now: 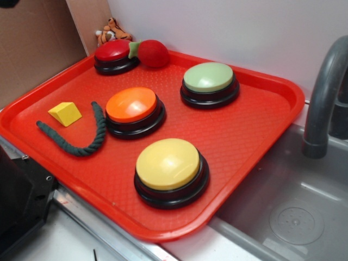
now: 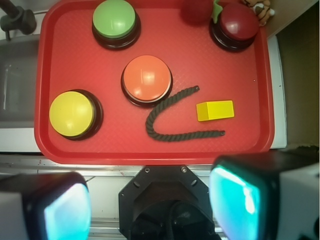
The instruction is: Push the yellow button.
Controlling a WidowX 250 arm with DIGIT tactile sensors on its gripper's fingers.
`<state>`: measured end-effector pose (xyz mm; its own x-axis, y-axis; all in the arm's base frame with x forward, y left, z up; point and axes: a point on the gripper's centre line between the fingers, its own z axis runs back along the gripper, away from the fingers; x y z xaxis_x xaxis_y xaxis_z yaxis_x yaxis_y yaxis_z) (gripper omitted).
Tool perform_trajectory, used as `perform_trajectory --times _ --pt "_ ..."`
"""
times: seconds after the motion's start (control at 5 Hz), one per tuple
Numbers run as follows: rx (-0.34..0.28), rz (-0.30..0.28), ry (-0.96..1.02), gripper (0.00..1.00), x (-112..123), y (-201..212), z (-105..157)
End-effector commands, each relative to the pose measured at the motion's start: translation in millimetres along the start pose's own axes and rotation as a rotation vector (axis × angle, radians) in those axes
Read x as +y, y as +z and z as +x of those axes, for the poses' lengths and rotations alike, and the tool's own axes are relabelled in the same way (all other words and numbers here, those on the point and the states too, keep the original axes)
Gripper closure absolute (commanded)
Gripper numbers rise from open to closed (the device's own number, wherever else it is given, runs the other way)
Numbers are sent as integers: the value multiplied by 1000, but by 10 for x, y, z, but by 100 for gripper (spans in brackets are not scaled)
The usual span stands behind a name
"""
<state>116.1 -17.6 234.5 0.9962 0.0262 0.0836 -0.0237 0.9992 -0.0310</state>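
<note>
The yellow button (image 1: 167, 163), a pale yellow dome on a glossy black base, sits at the near edge of the red tray (image 1: 255, 125). In the wrist view it is at the tray's lower left (image 2: 73, 113). My gripper (image 2: 150, 205) hangs high above the table, short of the tray's near edge, well away from the button. Its two fingertips (image 2: 240, 200) stand wide apart with nothing between them. Only a dark bit of a fingertip shows in the exterior view, at the top left corner.
On the tray are an orange button (image 1: 131, 105), a green button (image 1: 209, 77), a red button (image 1: 113, 51), a red plush ball (image 1: 154, 53), a dark green rope (image 1: 87, 142) and a yellow wedge block (image 1: 65, 113). A grey faucet (image 1: 325, 92) and sink (image 1: 293, 212) lie right.
</note>
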Motion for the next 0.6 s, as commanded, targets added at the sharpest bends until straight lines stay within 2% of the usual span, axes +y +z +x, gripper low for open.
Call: perform_trajectory --times 0.0,0.2,0.4 --pt "0 0 0 0 0 0 0" --pt "60 38 -254 0 -497 -511 426" --pt "6 20 -503 0 -986 -835 493"
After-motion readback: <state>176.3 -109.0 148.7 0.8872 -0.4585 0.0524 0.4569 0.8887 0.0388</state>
